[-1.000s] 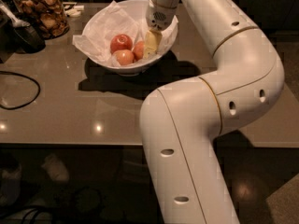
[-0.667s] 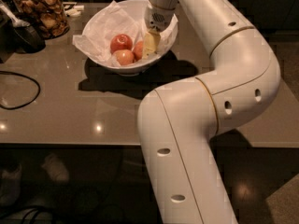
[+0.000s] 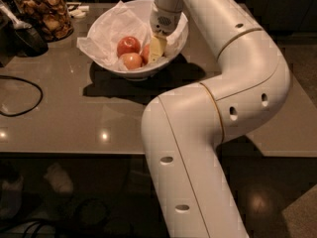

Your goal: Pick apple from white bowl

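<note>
Cataloguing, far side of grey counter [image 3: 74, 123]: white bowl [image 3: 141, 72], lined with crumpled white paper [image 3: 106, 26] overhanging the left rim.

Lying inside, right of centre: apple [image 3: 145, 53], orange-red, partly hidden behind gripper [image 3: 156, 49].

Sitting close by in the same bowl: deeper red apple [image 3: 128, 45] to the left, paler apple [image 3: 131, 61] nearer the front, all three bunching together.

Reaching down into the bowl from its right side: the gripper, its tip overlapping the apple (closed on it or not: cannot tell).

Bending across the foreground: white arm [image 3: 223, 93].

Standing at far left: glass jar [image 3: 44, 11] of brown snacks.

Trailing along the counter's left edge: black cable [image 3: 34, 90].
</note>
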You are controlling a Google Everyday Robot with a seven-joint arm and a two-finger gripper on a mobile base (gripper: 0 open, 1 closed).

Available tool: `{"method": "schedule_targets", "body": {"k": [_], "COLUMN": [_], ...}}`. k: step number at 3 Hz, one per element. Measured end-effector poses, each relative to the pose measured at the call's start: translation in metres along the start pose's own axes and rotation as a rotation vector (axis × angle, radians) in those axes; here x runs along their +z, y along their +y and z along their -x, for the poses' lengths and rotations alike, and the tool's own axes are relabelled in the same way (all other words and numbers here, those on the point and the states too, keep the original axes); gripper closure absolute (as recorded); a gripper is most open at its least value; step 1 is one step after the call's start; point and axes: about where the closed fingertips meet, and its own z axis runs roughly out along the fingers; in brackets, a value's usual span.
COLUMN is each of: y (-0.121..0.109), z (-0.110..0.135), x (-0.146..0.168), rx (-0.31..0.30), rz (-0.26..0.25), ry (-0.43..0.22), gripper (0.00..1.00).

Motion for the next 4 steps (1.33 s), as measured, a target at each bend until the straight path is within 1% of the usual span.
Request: {"method": "schedule_targets", "body": {"k": [1,3,4], "y": [0.0011,0.0011,0.0011], "z": [-0.0003,-0.0003,-0.0003], "x": [0.0035,0.0036,0.0036], "rx": [0.008,0.008,0.008], "rz": [0.013,0.013,0.013], "ry": [-0.007,-0.008,-0.008], "gripper": [0.46,0.92,1.00]}}
